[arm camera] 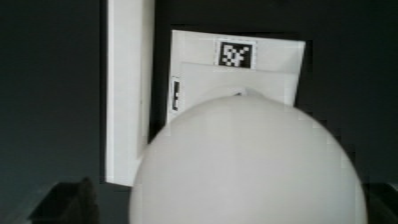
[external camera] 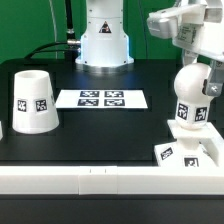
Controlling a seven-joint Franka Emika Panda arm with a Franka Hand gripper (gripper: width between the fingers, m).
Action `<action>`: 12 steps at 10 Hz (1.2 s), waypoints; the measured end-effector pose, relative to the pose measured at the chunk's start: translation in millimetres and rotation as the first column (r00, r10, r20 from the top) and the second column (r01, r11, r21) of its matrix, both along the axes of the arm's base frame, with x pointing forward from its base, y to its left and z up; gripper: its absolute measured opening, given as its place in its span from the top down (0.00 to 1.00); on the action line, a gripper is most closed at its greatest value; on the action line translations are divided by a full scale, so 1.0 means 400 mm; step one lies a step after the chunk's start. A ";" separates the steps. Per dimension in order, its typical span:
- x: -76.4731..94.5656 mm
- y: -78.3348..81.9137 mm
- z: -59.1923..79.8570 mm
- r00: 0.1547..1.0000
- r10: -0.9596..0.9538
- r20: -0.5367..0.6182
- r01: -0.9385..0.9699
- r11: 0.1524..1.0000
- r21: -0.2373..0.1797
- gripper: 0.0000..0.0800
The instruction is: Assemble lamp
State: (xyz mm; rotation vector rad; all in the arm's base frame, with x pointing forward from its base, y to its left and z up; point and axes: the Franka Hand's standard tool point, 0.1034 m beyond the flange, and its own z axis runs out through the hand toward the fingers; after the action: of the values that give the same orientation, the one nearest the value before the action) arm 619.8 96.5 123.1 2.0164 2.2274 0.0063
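Note:
The white round-headed bulb (external camera: 190, 100) stands upright at the exterior view's right, directly over the small square stepped base (external camera: 190, 153). I cannot tell whether its foot touches the base. My gripper (external camera: 198, 84) comes down from above and is shut on the bulb's round head. In the wrist view the bulb's head (arm camera: 240, 150) fills the middle, with the tagged base (arm camera: 240, 62) beyond it and a dark finger (arm camera: 63, 205) at its side. The tapered shade (external camera: 36, 100) stands alone at the exterior view's left, mouth down.
The marker board (external camera: 101, 99) lies flat at mid-table between the shade and the bulb. A white rail (external camera: 100, 181) runs along the table's front edge, right next to the base; it also shows in the wrist view (arm camera: 128, 90). The arm's white pedestal (external camera: 104, 40) stands at the back.

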 end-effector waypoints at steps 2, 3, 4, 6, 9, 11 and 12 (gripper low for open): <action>-0.002 -0.006 -0.002 0.993 0.112 -0.023 -0.112 0.993 -0.020 0.13; 0.000 -0.010 -0.003 0.981 0.192 -0.024 -0.192 0.981 -0.037 0.13; -0.002 -0.015 -0.006 0.979 0.203 -0.031 -0.204 0.978 -0.040 0.28; -0.001 -0.016 -0.006 0.980 0.198 -0.030 -0.199 0.979 -0.040 0.28; -0.001 -0.018 -0.006 0.985 0.168 -0.026 -0.169 0.985 -0.037 0.28; -0.002 -0.025 -0.007 1.000 -0.001 -0.016 0.001 1.000 0.003 0.28; -0.001 -0.027 -0.008 0.999 -0.052 -0.012 0.053 0.999 0.011 0.28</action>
State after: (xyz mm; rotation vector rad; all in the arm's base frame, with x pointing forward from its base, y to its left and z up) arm 619.2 85.6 120.1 2.0856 2.1854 0.0021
